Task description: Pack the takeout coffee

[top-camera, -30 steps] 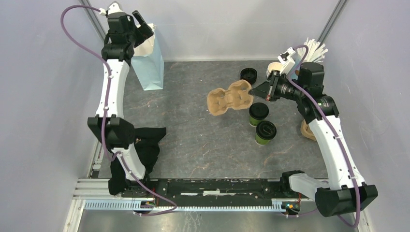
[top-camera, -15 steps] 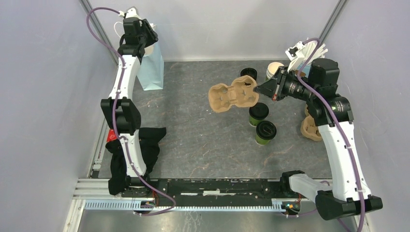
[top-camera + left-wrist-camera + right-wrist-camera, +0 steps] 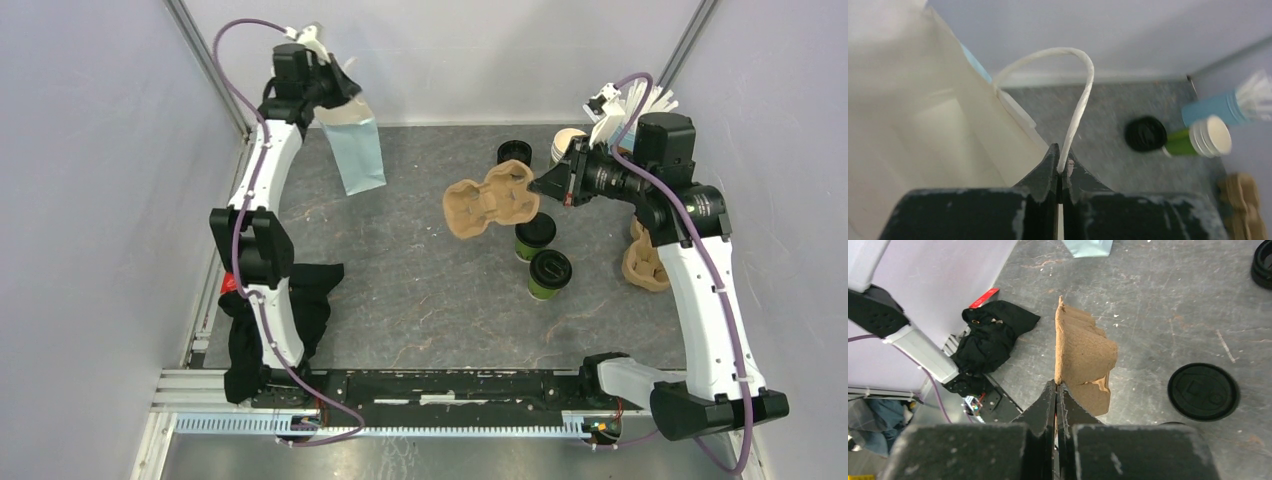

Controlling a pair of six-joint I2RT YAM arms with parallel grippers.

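Two takeout coffees stand on the table, one (image 3: 535,236) just behind the other (image 3: 549,273), each green with a black lid. My right gripper (image 3: 545,185) is shut on the edge of a brown pulp cup carrier (image 3: 492,198), holding it in the air just left of and behind the cups. The right wrist view shows the carrier (image 3: 1083,355) edge-on in the gripper (image 3: 1057,387), with one coffee's lid (image 3: 1203,391) below. My left gripper (image 3: 335,85) is shut on the white cord handle (image 3: 1080,95) of a pale blue paper bag (image 3: 358,150), which hangs tilted at the back left.
A stack of black lids (image 3: 514,154) and a stack of lidless cups (image 3: 567,145) sit at the back right, near a blue holder of white sticks (image 3: 640,100). Spare carriers (image 3: 645,262) lie by the right wall. A black cloth (image 3: 300,300) is draped at the left arm's base.
My left gripper closed on the bag's handle and moved right, swinging the bag right with it. The right gripper carried the carrier slightly right.
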